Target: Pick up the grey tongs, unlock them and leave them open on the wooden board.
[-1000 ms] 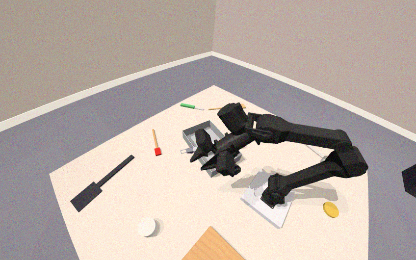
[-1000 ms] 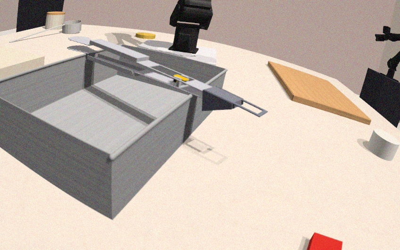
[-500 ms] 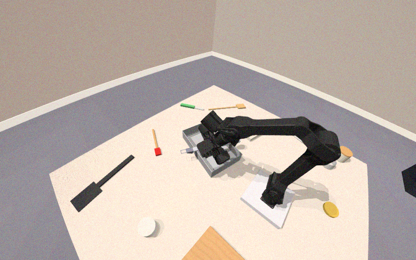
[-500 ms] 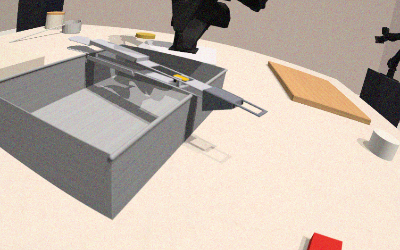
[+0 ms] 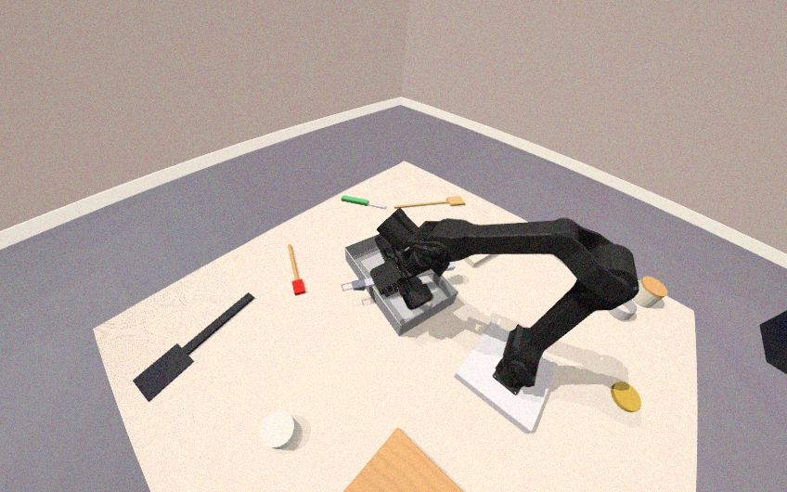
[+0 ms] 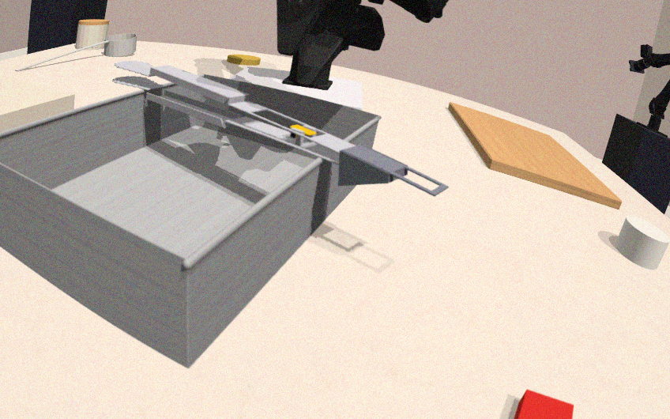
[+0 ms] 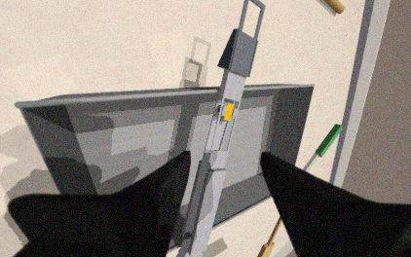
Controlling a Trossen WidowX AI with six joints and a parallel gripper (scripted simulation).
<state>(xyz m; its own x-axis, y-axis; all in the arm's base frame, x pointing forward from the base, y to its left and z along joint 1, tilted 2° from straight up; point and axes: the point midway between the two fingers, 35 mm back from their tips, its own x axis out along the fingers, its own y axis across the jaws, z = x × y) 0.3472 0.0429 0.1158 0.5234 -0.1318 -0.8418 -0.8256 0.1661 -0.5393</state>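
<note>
The grey tongs (image 5: 358, 283) (image 6: 197, 84) (image 7: 235, 82) lie closed across the roasting tin (image 5: 400, 328) (image 6: 99, 286) (image 7: 292, 114), with the dark end and its wire loop sticking out past one rim. The scalloped tips (image 6: 132, 67) reach past the opposite side. A yellow piece (image 6: 302, 130) (image 7: 228, 112) sits near the hinge end. My gripper (image 7: 225, 157) is open above the tin, one finger on each side of the tongs in the wrist view, with gaps between. In the top view it hides most of the tongs. The wooden board (image 5: 400, 464) (image 6: 533, 152) lies flat on the table.
A white cylinder (image 5: 277, 429) (image 6: 641, 243) stands near the board. A black spatula (image 5: 163, 371), a red brush (image 5: 297, 286), a green-handled tool (image 5: 354, 200) (image 7: 329, 140) and a wooden spatula (image 5: 456, 200) lie around the tin. A yellow disc (image 5: 625, 396) (image 6: 243, 59) lies near my base.
</note>
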